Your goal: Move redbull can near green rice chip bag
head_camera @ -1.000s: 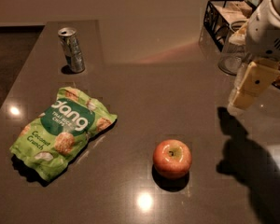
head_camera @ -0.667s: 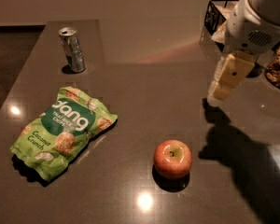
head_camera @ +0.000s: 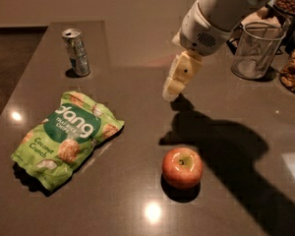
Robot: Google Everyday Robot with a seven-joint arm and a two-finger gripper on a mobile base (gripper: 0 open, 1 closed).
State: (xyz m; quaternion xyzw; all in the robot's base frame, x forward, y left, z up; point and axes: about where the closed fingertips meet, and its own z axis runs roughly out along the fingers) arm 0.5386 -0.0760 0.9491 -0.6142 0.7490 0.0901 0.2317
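Can [head_camera: 76, 52]: standing upright at the far left of the table [head_camera: 132, 48], behind the bag [head_camera: 69, 136].
Gripper [head_camera: 171, 91]: hanging empty over mid-table, well apart from the can; width unclear.
Risk: a glancing reach toppling the slim can.

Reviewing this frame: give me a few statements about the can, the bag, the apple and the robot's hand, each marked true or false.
1. The redbull can stands upright, farther back on the table than the green rice chip bag. True.
2. The hand grips the redbull can. False: the can stands alone at the far left, and the hand hangs over the middle of the table, well to the can's right.
3. The apple lies on top of the bag. False: it sits on the table to the right of the bag, apart from it.
4. A clear glass cup stands at the far right. True.
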